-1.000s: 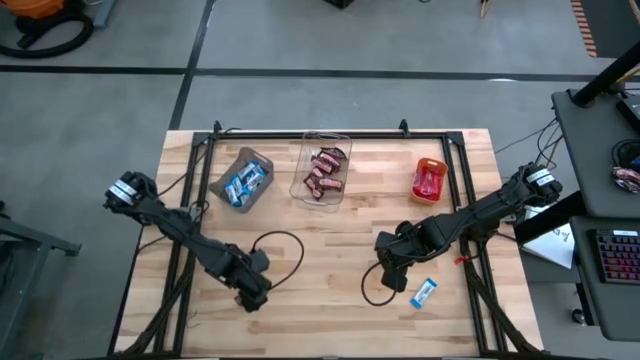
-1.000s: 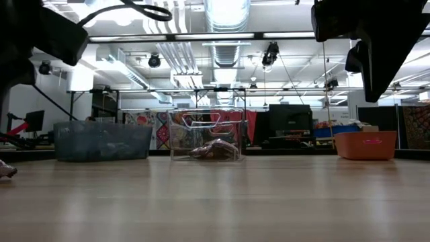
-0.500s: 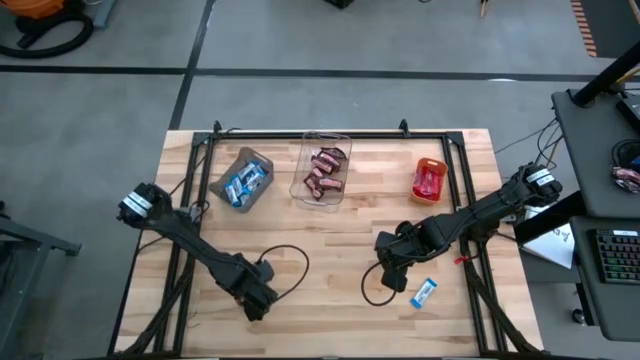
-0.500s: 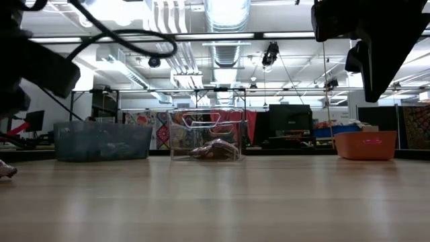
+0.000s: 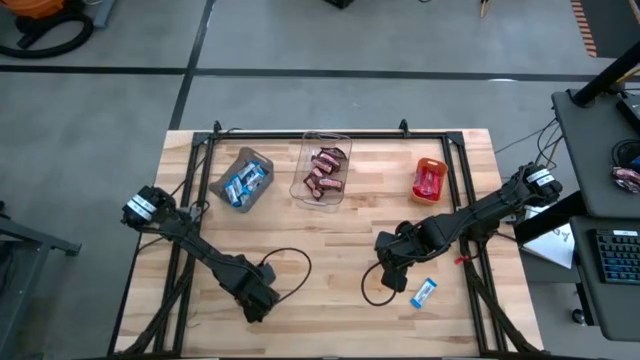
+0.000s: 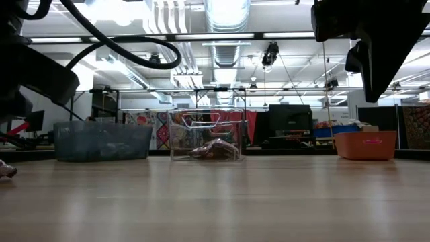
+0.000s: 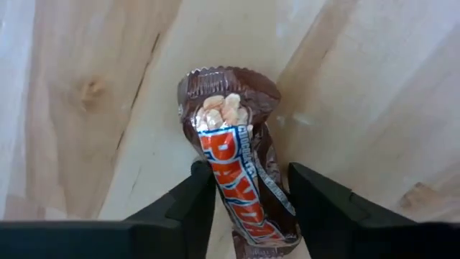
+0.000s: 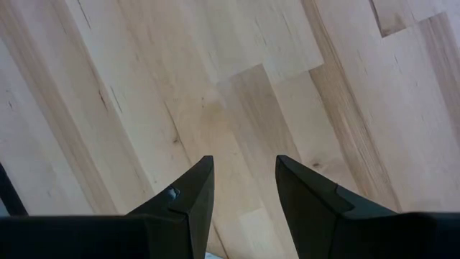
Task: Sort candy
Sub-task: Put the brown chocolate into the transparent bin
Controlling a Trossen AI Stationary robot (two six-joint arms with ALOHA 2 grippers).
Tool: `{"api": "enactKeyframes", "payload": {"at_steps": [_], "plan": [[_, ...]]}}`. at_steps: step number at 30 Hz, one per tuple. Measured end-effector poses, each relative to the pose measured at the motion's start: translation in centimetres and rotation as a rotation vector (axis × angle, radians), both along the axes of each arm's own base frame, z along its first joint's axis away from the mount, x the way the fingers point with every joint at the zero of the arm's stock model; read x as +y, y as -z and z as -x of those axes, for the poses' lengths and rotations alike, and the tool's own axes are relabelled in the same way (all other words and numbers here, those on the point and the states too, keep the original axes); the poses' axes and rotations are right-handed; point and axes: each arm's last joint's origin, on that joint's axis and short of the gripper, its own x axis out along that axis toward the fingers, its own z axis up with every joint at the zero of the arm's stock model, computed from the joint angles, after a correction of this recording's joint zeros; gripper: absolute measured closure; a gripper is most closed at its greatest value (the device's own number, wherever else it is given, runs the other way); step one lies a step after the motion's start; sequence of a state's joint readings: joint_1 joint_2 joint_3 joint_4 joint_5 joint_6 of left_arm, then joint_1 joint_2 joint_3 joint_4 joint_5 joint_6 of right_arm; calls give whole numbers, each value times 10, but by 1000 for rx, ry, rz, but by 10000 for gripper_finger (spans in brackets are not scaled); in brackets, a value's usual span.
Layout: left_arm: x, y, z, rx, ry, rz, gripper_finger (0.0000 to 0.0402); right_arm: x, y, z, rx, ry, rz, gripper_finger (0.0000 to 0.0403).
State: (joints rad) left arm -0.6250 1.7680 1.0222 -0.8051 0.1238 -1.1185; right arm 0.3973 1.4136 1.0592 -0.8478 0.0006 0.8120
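High view: over the last second the left arm has moved down and its left gripper (image 5: 257, 305) now sits low at the near-left of the table (image 5: 330, 240). Left wrist view shows the fingers (image 7: 188, 205) open on either side of a dark brown PayDay bar (image 7: 241, 180), wrapper end fanned above the wood — a pick looks under way. Right gripper (image 5: 392, 279) has not moved; its fingers stand apart over bare boards, beside one blue-and-white bar (image 5: 424, 293). Grey bin (image 5: 241, 181), clear bin (image 5: 324, 168) and orange bin (image 5: 429, 180) already hold candy. Judgement — sorting is nearly done; brown bar belongs in the clear bin.
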Motion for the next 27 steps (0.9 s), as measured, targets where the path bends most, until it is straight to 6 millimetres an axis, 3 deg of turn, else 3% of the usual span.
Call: {"api": "enactKeyframes", "payload": {"at_steps": [6,10,19,27], "plan": [[-2,-4,-2,3,68,37,285,0,0,0,0,0,0,262],[-5,-18,-9,-33,131,59,309,0,0,0,0,-1,0,262],[9,-75,-42,-197,359,-89,321,0,0,0,-2,-12,4,262],[50,-126,-75,-303,643,-422,322,0,0,0,-7,-21,16,262]]}}
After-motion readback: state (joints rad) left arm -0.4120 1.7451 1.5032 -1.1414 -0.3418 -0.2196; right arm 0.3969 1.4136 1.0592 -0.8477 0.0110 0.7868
